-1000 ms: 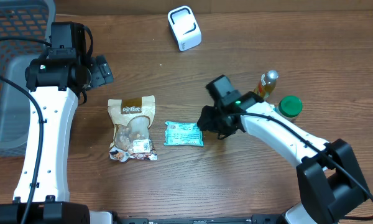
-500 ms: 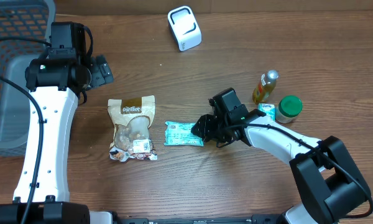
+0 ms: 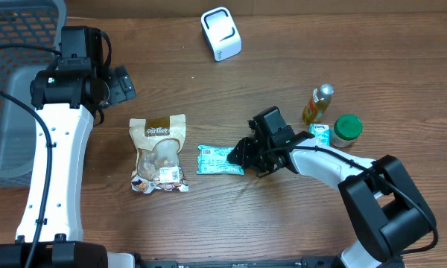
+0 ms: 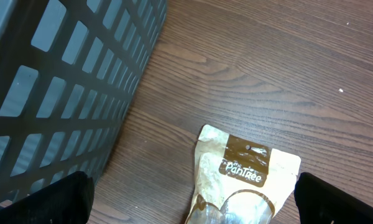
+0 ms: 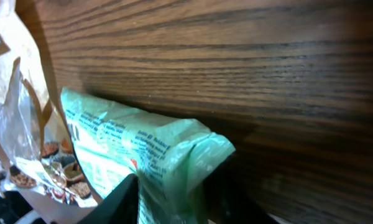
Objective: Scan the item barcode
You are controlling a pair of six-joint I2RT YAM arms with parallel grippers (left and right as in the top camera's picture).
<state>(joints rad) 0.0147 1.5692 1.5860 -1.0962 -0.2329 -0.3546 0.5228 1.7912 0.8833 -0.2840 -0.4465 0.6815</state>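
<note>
Overhead, right claw (image 3: pixel 241 155) is pinching one green packet (image 3: pixel 216 159) beside one snack pouch (image 3: pixel 159 152); left claw (image 3: pixel 125 83) is hanging released.

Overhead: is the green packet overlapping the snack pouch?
No, the green packet lies beside the pouch, with a strip of bare table showing between them.
</note>
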